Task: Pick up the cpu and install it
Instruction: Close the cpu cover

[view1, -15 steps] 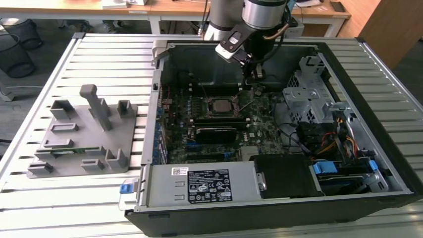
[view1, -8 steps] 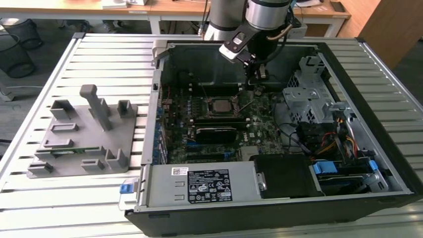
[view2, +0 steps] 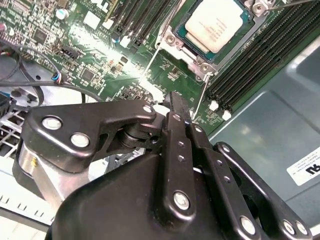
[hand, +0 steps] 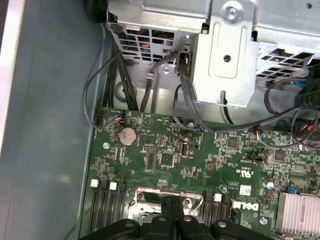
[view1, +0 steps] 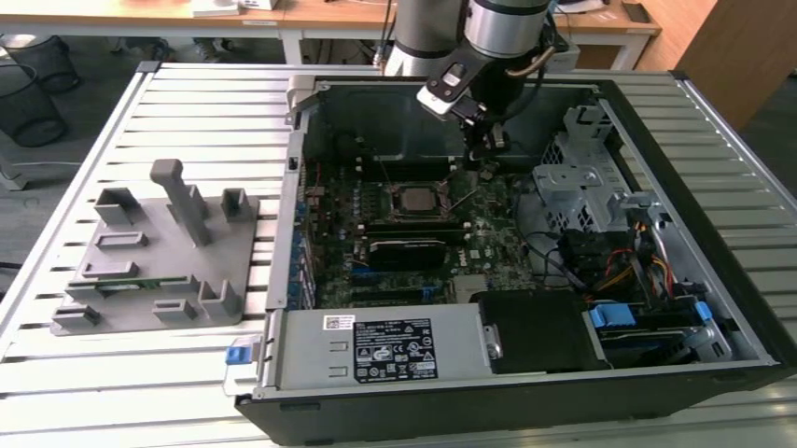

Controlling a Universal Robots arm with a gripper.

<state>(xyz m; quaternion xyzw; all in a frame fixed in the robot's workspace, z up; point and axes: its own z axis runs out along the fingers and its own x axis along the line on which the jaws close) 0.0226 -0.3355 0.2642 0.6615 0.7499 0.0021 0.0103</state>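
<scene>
Tool (view1: pixel 488 155) fingers are pressed together with nothing between them, as both wrist views show (view2: pixel 176 102) (hand: pixel 170 204). The arm (view1: pixel 498 37) comes down from the 12 o'clock edge of the exterior view into the open computer case (view1: pixel 498 411). Its wrist is tipped so the fingers point down at the motherboard (view1: pixel 498 247). The tips sit low over the board; whether they touch it cannot be told.

The cpu (view1: pixel 417 200) lies flat in its socket (view2: pixel 172 41), silver top up (view2: pixel 216 22), near the middle of the board. In the exterior view the tool stands at about 2 o'clock from the cpu, near it but apart.

Room is tight there. The silver drive cage (view1: pixel 580 182) stands at 3 o'clock of the tool, with cables (hand: pixel 150 85) hanging under it. The case's side wall (view1: pixel 412 126) stands close at 12 o'clock. Long memory slots (view2: pixel 260 55) run beside the socket.

Outside the case, at 9 o'clock, a grey fixture tray (view1: pixel 162 252) sits on the slatted metal counter (view1: pixel 187 103), well apart from the tool.
</scene>
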